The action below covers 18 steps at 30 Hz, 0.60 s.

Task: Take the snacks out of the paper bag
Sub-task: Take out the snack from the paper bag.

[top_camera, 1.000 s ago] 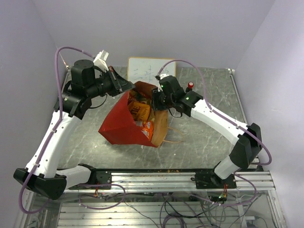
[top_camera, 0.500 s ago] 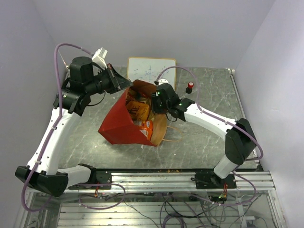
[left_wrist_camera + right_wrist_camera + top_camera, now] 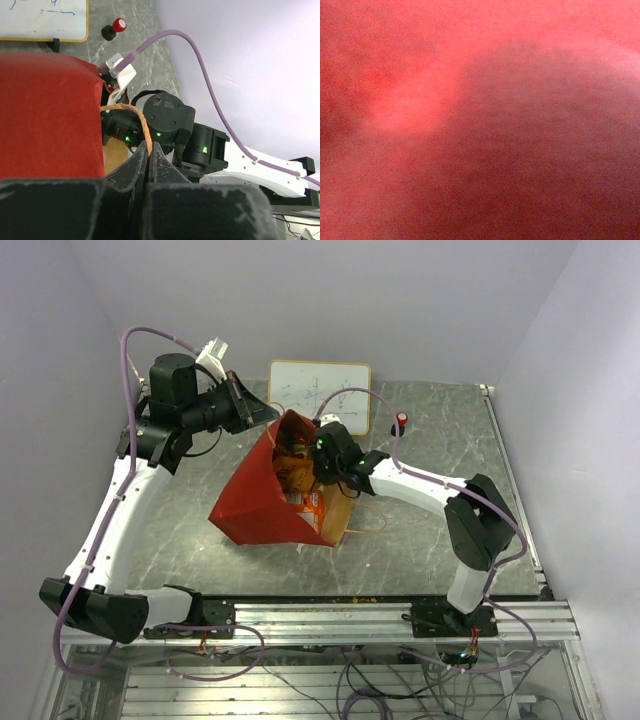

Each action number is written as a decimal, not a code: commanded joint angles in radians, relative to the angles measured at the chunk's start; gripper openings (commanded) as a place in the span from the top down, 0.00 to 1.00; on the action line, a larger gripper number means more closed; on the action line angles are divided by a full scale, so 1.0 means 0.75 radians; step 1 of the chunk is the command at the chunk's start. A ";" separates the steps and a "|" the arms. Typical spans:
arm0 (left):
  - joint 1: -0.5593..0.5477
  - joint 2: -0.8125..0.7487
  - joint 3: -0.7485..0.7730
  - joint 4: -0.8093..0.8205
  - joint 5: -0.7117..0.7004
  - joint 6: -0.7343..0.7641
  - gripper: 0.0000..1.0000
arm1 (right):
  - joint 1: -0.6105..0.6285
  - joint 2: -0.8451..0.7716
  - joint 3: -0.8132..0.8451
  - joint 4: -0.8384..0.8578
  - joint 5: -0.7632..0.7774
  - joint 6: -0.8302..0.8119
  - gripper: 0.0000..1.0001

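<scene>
- Count: one paper bag (image 3: 255, 502); two orange snacks, one (image 3: 296, 474) above the other (image 3: 312, 508), both inside the bag's mouth; a yellow scrap behind them is too small to tell.
- Also one whiteboard (image 3: 318, 388) and one red-capped bottle (image 3: 400, 421), both standing on the table (image 3: 440, 455) beyond the bag.
- The bag lies on its side at mid-table. Its long axis runs from the closed base at lower left to the mouth at upper right, and the mouth faces the right arm with the brown lining showing.
- The left arm rises from its base, bends at a high elbow on the far left and turns its wrist to the right. The left gripper (image 3: 150, 148) sits at the bag's upper rim.
- Its fingers are pressed together on the string handle (image 3: 134, 107), with the red wall just beside them.
- The right arm folds at the elbow, and its forearm reaches left and low over the table.
- The right gripper (image 3: 322, 456) is inside the mouth, by the upper packet. Its fingers are hidden and its own camera shows only red blur, so I cannot tell whether they are apart or together.
</scene>
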 commanded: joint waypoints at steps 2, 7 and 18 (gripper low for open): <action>0.021 -0.022 0.000 0.047 0.053 -0.022 0.93 | 0.027 0.028 0.063 -0.031 0.027 -0.025 0.97; 0.059 -0.026 0.011 0.047 0.035 -0.023 0.93 | 0.031 -0.076 0.059 -0.067 0.064 -0.047 1.00; 0.121 -0.090 0.045 -0.011 -0.086 -0.017 0.93 | 0.032 -0.138 0.354 -0.232 -0.011 -0.043 1.00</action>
